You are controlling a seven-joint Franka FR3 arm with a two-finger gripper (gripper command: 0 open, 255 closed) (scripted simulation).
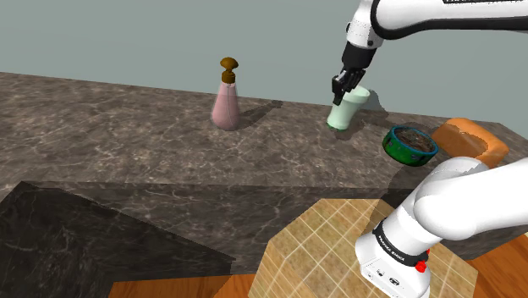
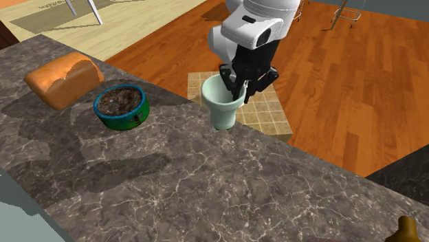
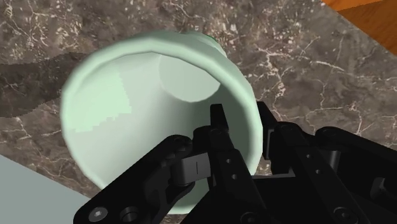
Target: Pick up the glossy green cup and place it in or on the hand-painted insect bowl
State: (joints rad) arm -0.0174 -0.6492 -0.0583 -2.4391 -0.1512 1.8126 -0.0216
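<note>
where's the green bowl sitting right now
The green bowl sits at the shoulder view's right on the veined counter, between the pale green cup and the orange loaf, nearer the loaf.

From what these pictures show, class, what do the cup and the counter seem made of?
The cup: pale green, smooth and evenly shaded, perhaps glazed ceramic or plastic. The counter: dark polished stone, marble-like, judging by its pale veins.

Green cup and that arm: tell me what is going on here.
The black gripper clasps the pale green cup by its rim, one finger inside and one outside. The cup is near the marbled counter edge; I cannot tell if it is lifted. The green bowl sits apart, beside a bread loaf, with no cup in it.
</note>
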